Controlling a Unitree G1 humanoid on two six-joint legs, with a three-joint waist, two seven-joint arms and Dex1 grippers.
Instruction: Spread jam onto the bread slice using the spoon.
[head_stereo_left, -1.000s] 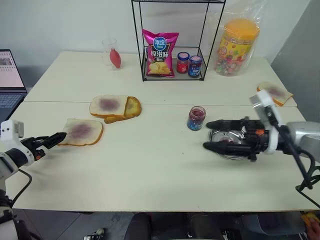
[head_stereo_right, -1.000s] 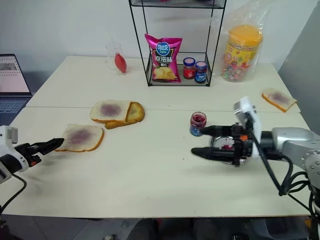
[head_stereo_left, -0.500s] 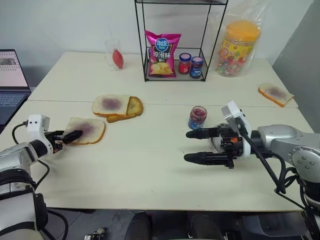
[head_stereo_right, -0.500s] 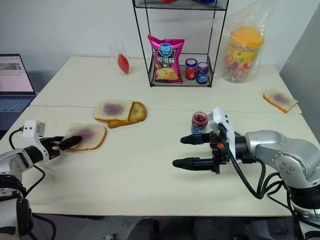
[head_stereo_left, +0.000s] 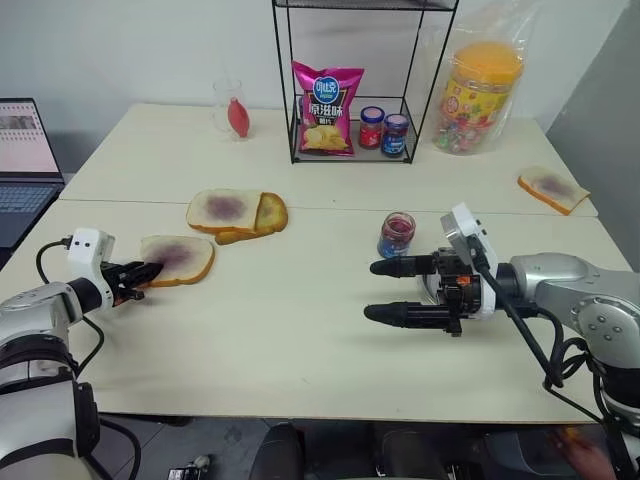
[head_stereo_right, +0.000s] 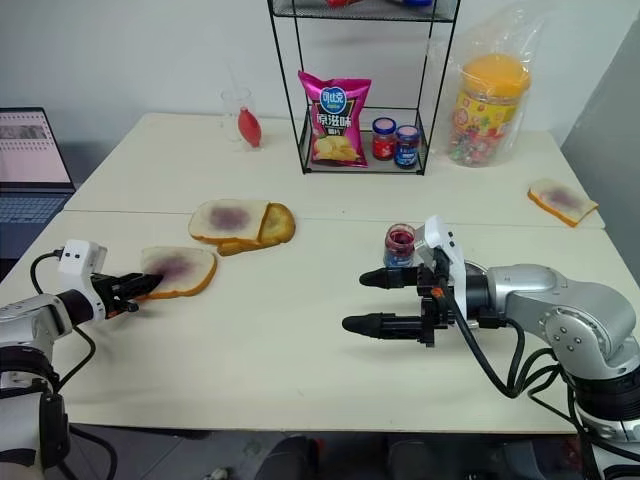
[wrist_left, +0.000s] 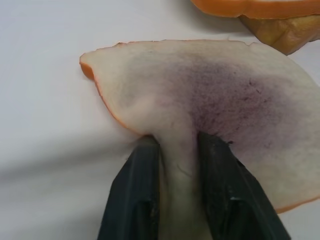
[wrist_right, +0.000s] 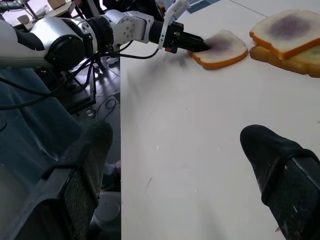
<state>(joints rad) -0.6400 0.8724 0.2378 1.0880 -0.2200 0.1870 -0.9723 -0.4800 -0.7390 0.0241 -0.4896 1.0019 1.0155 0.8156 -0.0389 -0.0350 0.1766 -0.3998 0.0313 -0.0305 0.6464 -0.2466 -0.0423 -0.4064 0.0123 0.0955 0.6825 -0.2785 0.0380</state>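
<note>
Two pincer fingers (wrist_left: 137, 195) pinch the bread slice's (wrist_left: 210, 105) near edge.

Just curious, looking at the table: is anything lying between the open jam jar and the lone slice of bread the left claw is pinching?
Nothing: in the left eye view, bare tabletop runs from jam jar to bread slice.

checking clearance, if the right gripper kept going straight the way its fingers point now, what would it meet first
Probably nothing: the right gripper, open, points across bare table. The way looks free up to the table's far edge. The bread slice seems off that line, though depth is unclear.
</note>
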